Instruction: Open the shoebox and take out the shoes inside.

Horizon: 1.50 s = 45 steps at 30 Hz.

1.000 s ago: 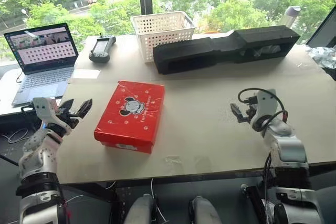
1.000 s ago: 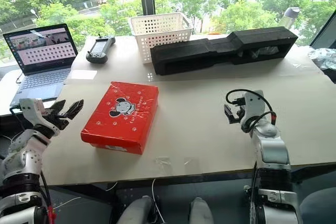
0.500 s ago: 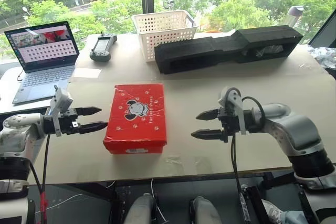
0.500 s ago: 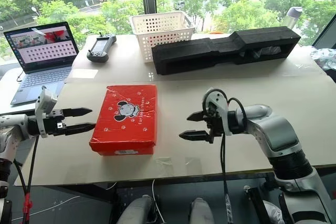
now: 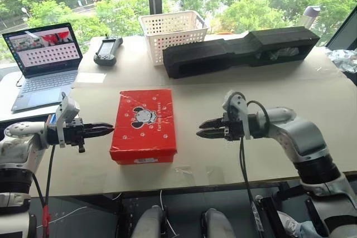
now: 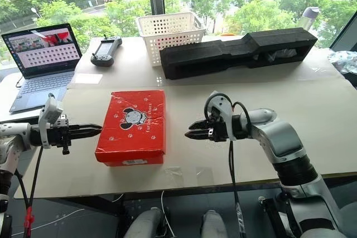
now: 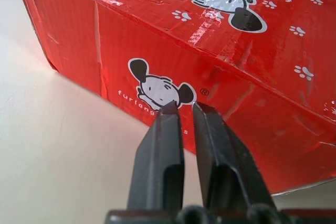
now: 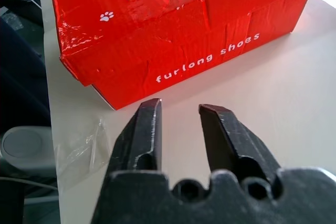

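Shoebox (image 5: 144, 124) sits mid-frame, lid shut, shoes unseen; left gripper (image 5: 107, 129) closed, right gripper (image 5: 204, 132) slightly apart, both empty; everything remains.

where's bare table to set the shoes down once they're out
Free: the wide stretch right of the shoebox, in front of the black foam block. Crowded: the back edge, with laptop, controller and white basket.

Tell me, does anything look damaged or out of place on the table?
The red cardboard shoebox has a wrinkled, dented shiny skin along its lid edges. A crumpled scrap of clear plastic film lies loose on the table near its corner.
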### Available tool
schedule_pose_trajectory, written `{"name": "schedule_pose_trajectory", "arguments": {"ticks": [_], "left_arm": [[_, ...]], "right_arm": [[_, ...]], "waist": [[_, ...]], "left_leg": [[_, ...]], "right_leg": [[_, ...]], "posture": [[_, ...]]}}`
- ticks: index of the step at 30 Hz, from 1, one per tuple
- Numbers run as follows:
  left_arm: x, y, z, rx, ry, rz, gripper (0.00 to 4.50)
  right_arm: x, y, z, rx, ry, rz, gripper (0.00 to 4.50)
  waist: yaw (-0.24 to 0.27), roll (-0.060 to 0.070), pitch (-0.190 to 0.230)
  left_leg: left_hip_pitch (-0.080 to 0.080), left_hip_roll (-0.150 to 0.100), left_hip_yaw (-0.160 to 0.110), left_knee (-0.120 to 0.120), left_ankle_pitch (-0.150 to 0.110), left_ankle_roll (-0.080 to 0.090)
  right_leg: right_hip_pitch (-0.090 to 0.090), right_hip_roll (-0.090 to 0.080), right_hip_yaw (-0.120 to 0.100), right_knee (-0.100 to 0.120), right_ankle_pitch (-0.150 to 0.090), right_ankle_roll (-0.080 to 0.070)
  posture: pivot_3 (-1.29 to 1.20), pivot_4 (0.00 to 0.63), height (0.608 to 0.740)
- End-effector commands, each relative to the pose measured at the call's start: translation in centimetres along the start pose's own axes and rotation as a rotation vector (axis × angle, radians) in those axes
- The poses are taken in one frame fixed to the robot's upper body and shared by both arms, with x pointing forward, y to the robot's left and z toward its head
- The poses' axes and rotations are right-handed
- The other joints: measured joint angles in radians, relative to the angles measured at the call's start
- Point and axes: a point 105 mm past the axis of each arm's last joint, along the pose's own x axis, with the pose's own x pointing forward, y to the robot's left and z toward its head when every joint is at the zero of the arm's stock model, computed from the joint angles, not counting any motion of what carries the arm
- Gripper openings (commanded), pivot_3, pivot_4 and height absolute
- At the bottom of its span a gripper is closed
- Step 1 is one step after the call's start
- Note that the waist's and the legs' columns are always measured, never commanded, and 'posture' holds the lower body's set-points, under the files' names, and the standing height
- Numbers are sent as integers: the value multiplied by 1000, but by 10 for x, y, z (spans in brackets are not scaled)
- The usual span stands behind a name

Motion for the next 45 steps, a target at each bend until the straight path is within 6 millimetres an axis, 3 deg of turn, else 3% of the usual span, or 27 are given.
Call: {"name": "schedule_pose_trajectory", "arguments": {"ticks": [1,6,9,13,17,21,30,36,41,45], "left_arm": [[-6,1,4,51,44,8,0],[14,-4,-15,146,180,-47,0],[33,-7,-13,199,191,-83,0],[59,-13,0,252,157,-130,0],[95,-19,22,323,99,-182,0],[130,-30,39,359,48,-239,0],[177,-50,40,372,-6,-298,0],[168,-41,45,382,-16,-283,0],[143,-26,52,342,-35,-218,0],[116,-29,52,319,-46,-216,0]], "right_arm": [[17,-13,4,-81,9,-24,7],[49,-27,-1,-102,52,-23,7],[65,-29,-2,-118,68,-1,7],[68,-31,-1,-125,71,4,7],[52,-35,-6,-122,85,-16,7],[22,-48,-23,-89,130,-94,7],[-37,-75,-51,4,164,-328,7],[-49,-80,-56,35,145,-385,7],[-49,-74,-62,44,159,-340,7],[-51,-73,-67,46,175,-310,7]], "waist": [[-2,0,0],[-1,0,0],[3,1,0],[8,1,0],[24,1,1],[31,1,1],[24,0,1],[24,0,1],[18,0,1],[11,0,1]], "left_leg": [[0,0,0,0,0,0],[0,0,1,0,0,0],[0,-1,1,0,0,0],[0,-1,1,1,0,0],[0,-2,1,2,1,0],[0,-2,1,3,1,0],[0,-1,6,4,5,9],[0,0,6,6,5,10],[0,0,6,5,5,10],[0,0,6,5,5,10]], "right_leg": [[0,0,0,0,0,0],[0,2,0,0,1,0],[-1,3,0,0,4,6],[0,5,0,1,5,6],[1,6,1,1,6,7],[5,7,1,0,6,8],[4,8,5,4,6,8],[5,8,6,4,6,8],[4,8,6,5,6,7],[4,8,6,5,6,7]], "posture": [[0,150,731],[0,150,731],[0,150,731],[0,150,731],[0,150,731],[0,150,731],[0,150,731],[0,150,731],[0,150,731],[0,150,731]]}}
